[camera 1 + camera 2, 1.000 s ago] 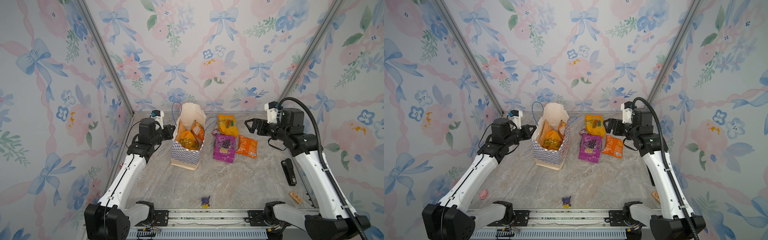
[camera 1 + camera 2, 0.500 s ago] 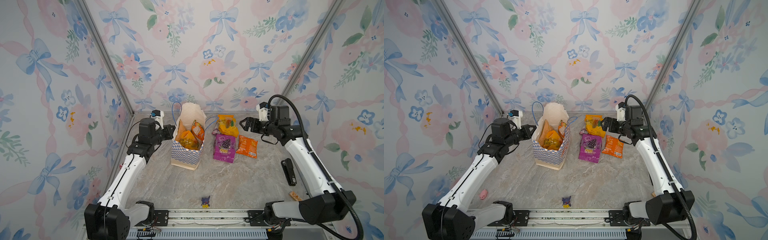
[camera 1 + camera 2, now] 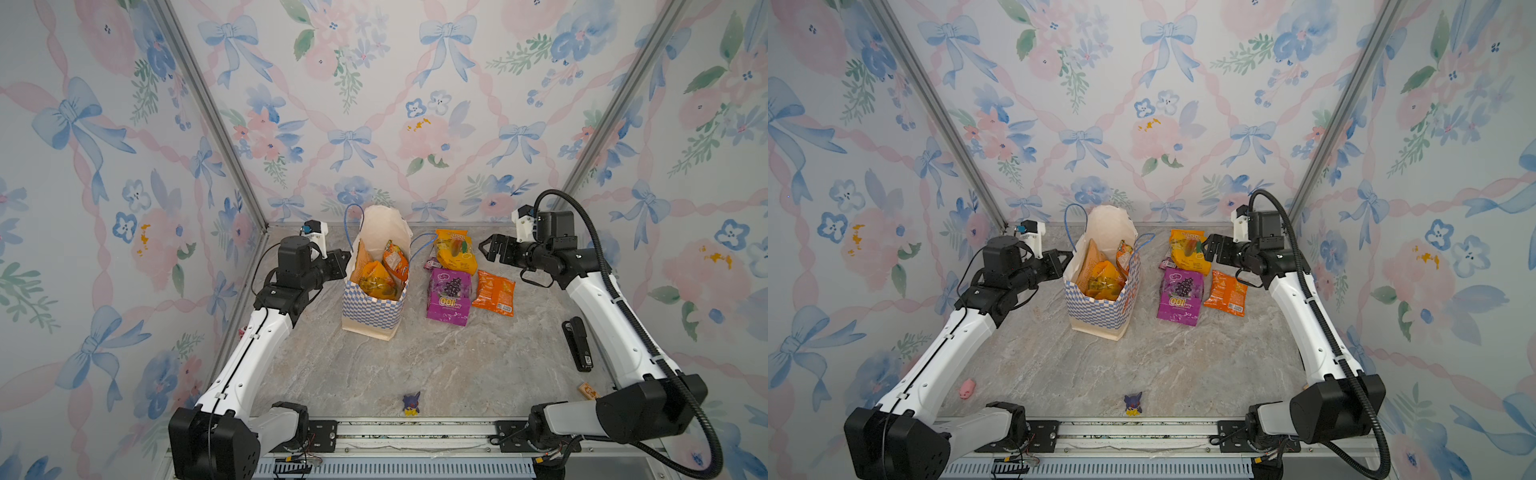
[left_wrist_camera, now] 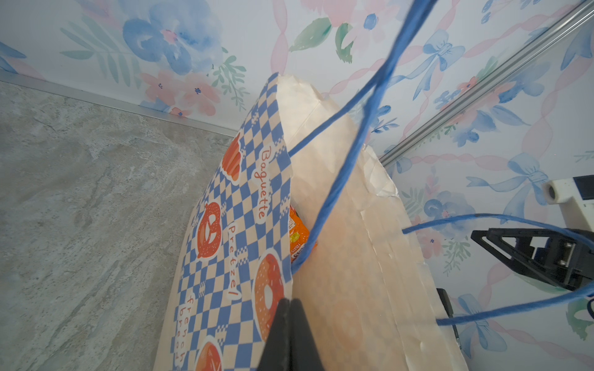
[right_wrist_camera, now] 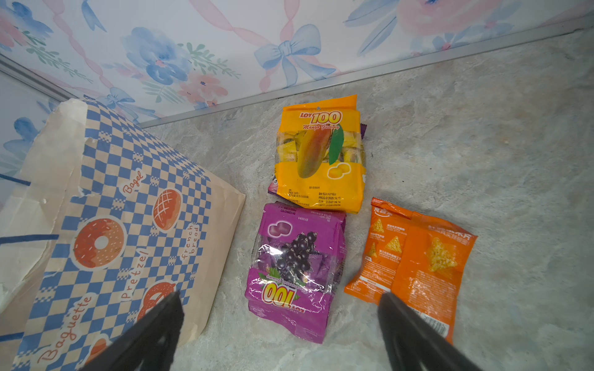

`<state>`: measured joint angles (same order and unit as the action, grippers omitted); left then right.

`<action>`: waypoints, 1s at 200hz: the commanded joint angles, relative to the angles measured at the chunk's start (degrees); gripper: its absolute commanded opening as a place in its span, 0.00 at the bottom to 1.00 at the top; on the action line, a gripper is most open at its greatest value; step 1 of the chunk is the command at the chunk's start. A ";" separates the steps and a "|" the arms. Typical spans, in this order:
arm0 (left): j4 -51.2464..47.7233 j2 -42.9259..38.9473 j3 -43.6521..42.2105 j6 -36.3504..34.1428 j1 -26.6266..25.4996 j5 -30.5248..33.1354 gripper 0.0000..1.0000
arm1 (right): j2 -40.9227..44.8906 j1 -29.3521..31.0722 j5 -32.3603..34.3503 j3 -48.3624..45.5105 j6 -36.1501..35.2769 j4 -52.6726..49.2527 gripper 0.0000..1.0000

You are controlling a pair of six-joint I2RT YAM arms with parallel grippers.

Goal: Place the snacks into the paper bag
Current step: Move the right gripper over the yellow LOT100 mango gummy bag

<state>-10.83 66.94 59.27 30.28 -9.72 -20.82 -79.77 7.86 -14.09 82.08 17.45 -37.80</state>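
— What is the left gripper doing?
— It is reaching to the left side of the paper bag, at the rim. Its jaws are pressed together, and in the wrist view it seems to be pinching the bag's edge, though the paper between the tips is hard to make out.
— And the bag itself?
— It is standing upright toward the back of the table, its mouth gaping. Several orange and yellow packets are sticking up inside it.
— What is lying to its right?
— Three more are lying flat on the table. The yellow packet is at the back, the purple packet is just in front of it, and the orange packet is beside the purple one. A small purple wrapper is peeking out from under the yellow one.
— And the right gripper?
— It is hovering just right of the yellow packet with its jaws spread wide, gripping nothing.
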 commanded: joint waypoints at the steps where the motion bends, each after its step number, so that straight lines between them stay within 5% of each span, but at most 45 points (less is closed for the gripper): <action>1: -1.21 -1.02 0.56 -0.54 0.06 0.51 0.00 | -2.14 -0.55 1.87 2.26 0.57 -1.38 0.97; 105: -1.40 -1.45 0.57 -0.55 -0.04 0.91 0.00 | -4.78 -0.34 0.19 1.37 1.92 -0.17 0.97; 139: -1.46 -1.59 0.67 -0.58 -0.04 1.09 0.15 | -4.78 -0.43 0.02 0.85 1.85 0.01 0.97; 200: -1.60 -1.57 0.68 -1.08 -0.30 1.11 0.23 | -5.05 -0.40 -0.77 0.88 1.97 0.45 0.97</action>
<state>-11.00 66.46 59.27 30.24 -9.72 -19.97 -84.42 7.86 -13.78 82.65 18.92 -37.80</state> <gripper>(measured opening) 0.215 0.967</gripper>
